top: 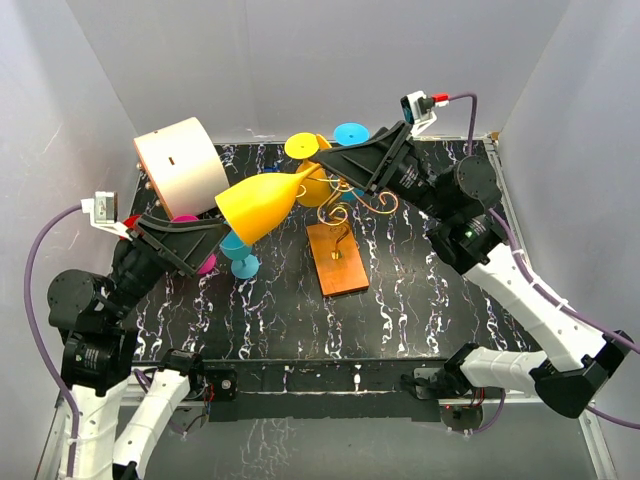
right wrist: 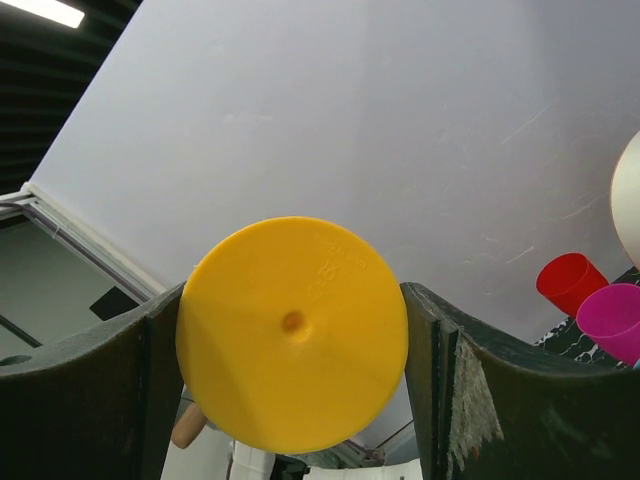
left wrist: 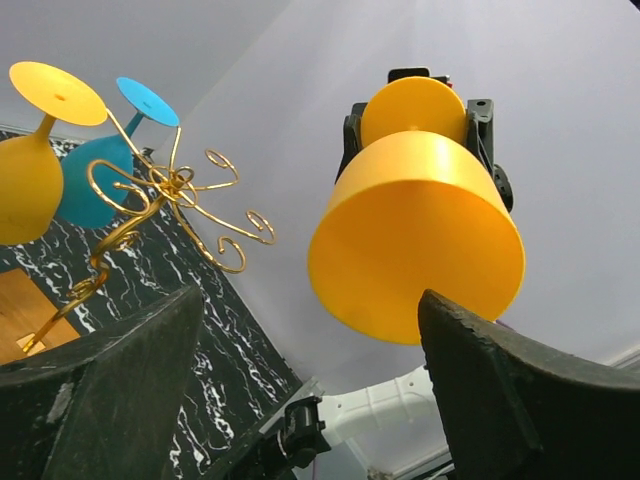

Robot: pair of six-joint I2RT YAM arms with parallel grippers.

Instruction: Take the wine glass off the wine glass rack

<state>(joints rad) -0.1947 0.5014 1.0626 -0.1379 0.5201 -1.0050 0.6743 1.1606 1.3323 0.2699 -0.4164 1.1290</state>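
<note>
Yellow wine glass [top: 258,205], disc foot [right wrist: 292,335] pinched in right jaws, left jaws spread (curly gold wire rack [top: 338,257])

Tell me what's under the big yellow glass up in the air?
Seen from above, a blue glass peeks out below the yellow wine glass, down on the black table. The yellow bowl covers part of the blue glass, and anything else straight beneath it stays hidden.

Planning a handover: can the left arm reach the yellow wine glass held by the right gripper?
Probably yes: the left gripper, jaws open, faces the bowl of the yellow wine glass, which the right gripper holds aloft by its foot; nothing shows between them.
</note>
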